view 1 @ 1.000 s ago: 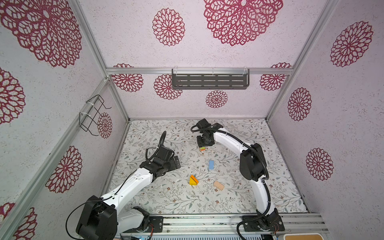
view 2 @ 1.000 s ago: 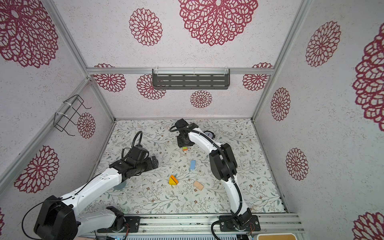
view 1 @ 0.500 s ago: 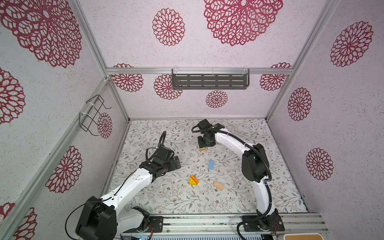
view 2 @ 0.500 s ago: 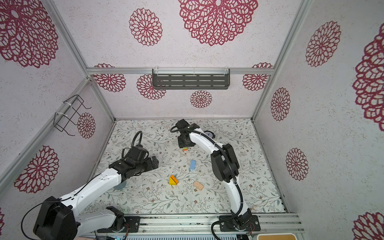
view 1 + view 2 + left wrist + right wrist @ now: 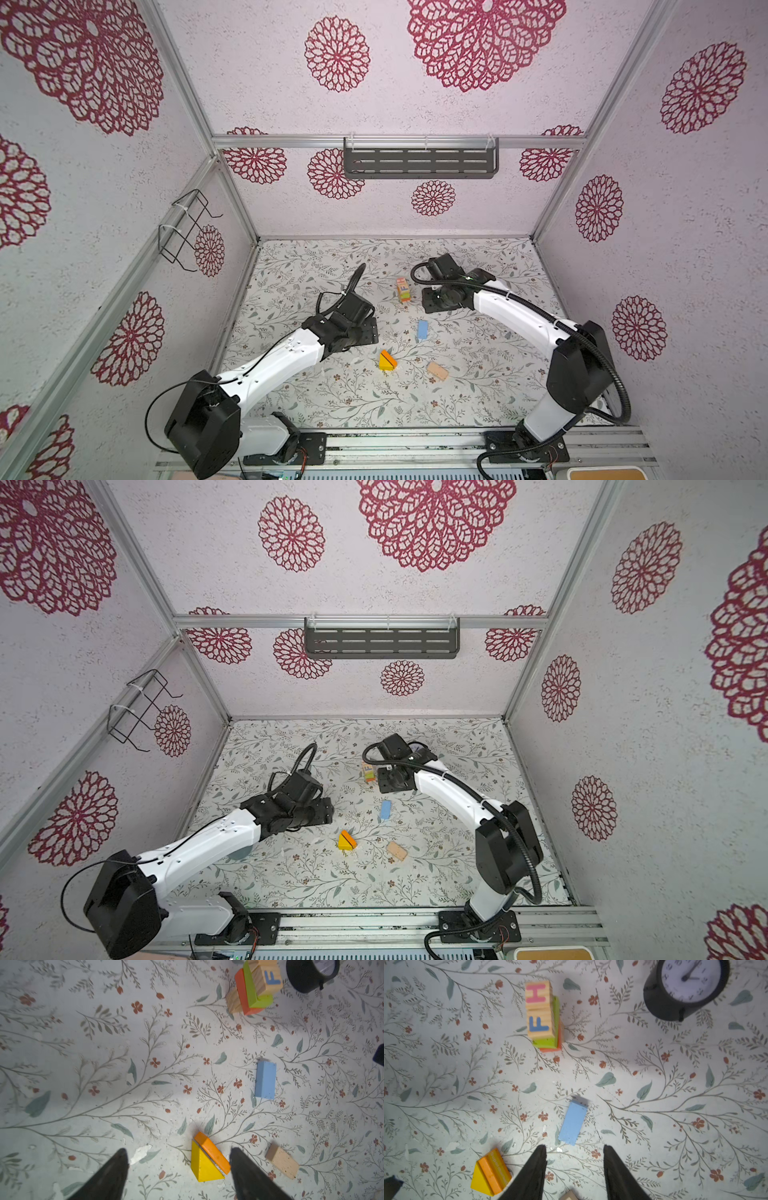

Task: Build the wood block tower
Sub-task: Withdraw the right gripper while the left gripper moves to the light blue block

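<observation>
The tower (image 5: 403,289) stands at the far middle of the flowered table (image 5: 311,395): a plain wood piece, a red brick and a green brick, with two lettered cubes, F and H, side by side on top, and a black clock (image 5: 685,987) near it on the right. Nearer lie a blue block (image 5: 422,330), then a yellow wedge (image 5: 202,1165) touching an orange wedge (image 5: 213,1152), and a tan block (image 5: 281,1161) to their right. The left gripper (image 5: 178,1149) hangs by the wedges with its jaws apart and empty, and the right gripper (image 5: 574,1147), just right of the tower, is also spread and holds nothing.

Floral floor (image 5: 316,266); red-rosette walls (image 5: 257,83); dark shelf (image 5: 419,163)
</observation>
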Controlling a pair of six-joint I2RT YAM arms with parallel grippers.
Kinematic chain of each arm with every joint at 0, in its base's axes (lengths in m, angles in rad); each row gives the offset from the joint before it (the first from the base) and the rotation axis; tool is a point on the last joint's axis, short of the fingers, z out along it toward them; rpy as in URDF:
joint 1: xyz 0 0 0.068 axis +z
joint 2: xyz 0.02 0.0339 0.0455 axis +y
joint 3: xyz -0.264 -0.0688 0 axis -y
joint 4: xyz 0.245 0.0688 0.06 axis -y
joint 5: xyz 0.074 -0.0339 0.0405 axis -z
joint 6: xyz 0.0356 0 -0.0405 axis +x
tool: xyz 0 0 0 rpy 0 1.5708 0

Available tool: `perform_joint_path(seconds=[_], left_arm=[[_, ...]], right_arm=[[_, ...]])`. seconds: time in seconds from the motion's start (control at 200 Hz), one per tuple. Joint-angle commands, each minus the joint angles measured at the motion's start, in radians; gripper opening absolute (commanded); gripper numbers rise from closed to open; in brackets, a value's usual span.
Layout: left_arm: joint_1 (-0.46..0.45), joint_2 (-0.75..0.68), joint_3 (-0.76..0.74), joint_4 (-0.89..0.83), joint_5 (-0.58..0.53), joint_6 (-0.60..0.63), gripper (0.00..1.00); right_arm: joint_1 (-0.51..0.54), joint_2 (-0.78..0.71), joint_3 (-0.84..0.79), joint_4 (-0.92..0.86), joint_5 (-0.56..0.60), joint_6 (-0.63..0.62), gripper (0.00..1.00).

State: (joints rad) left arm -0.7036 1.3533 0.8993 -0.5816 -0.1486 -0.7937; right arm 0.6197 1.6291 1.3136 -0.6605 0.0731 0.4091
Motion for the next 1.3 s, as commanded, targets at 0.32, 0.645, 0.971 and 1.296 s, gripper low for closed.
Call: perform_joint_path(seconds=[0.32,0.645,0.971,1.296], left_arm=[[-0.12,0.285,0.314,-0.129,-0.105,-0.011,0.77],[-0.161,0.599,0.673,-0.225,-0.072,0.035,0.77],[-0.173,0.83,0.896,-0.288,-0.053,0.043,0.77],[-0.177,0.902,0.945,-0.255,-0.048,0.051,0.72]], right_arm=[[-0.18,-0.265,-0.356,0.171,-0.095,0.017,0.52],[-0.445,-0.487,-0.6,0.35,-0.319,0.045,0.64],[-0.573,-0.549,-0.674,0.453,-0.415,0.094,0.68],[-0.58,-0.508,-0.691,0.522,-0.479,0.122,0.62]])
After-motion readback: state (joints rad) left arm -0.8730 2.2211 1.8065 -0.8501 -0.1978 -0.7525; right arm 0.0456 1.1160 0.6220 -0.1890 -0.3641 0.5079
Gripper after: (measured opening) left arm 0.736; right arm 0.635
